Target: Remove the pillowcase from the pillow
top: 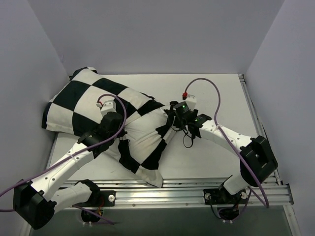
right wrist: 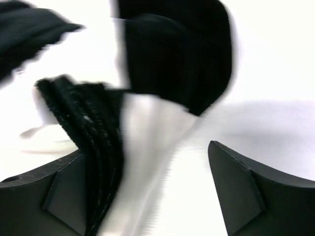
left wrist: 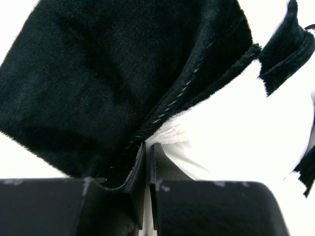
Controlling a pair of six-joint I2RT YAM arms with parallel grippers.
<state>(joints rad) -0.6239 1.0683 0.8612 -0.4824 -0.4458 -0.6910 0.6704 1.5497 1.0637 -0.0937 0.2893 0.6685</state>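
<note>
Grey walls [top: 147, 34] close round a white counter [top: 216, 98] that lies under the pillowcase [top: 83, 93], whose plump end points away from the arms and whose crumpled end trails toward them. The pillow is inside the pillowcase, swelling it; whether the broad white patch at the pillowcase's middle is bare pillow or a white square I cannot tell. The left tool [left wrist: 147, 147] sits on the pillowcase's middle, fingers pressed together on a stitched black edge of the cloth. The right tool [right wrist: 146, 147] is at the pillowcase's right edge, fingers well apart, with a bunch of black folds against one finger [right wrist: 69, 191] and nothing clamped; that view is blurred. The step in hand, as I read it, is winning a second hold on the hem so the cover can be peeled back. To do it well, the right tool should gather only the cover's own layer before closing, not the stuffing beneath, while the left pinch holds firm on the seam. Then draw along the pillowcase's length in short pulls; plush cloth will likely drag on a fat cushion, and a sideways tug would probably just slide the whole bundle.
</note>
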